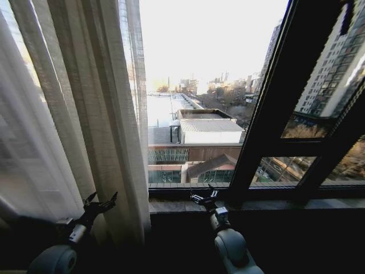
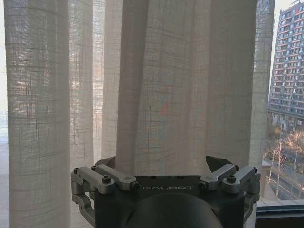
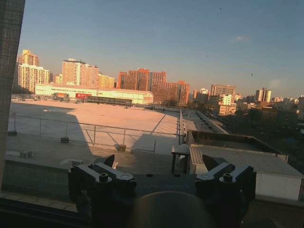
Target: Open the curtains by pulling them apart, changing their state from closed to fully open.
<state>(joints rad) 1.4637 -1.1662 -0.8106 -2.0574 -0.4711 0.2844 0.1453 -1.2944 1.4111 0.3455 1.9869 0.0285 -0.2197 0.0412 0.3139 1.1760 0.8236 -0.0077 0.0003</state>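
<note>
Grippers sit low in the head frame: left gripper (image 1: 101, 203) at lower left, its 2 fingers spread against the curtains (image 1: 74, 114), holding nothing; right gripper (image 1: 203, 197) at lower centre, jaws apart, above the window sill (image 1: 256, 204). The sheer fabric is bunched across the frame's left half. Beyond, black window frame (image 1: 268, 108) bars cross the uncovered glass at right.

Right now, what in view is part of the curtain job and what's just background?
Job:
- curtains, bunched at the robot's left
- left gripper, open, right at the fabric
- right gripper, open, low by the window sill

Background:
- black window frame
- buildings outside
</note>
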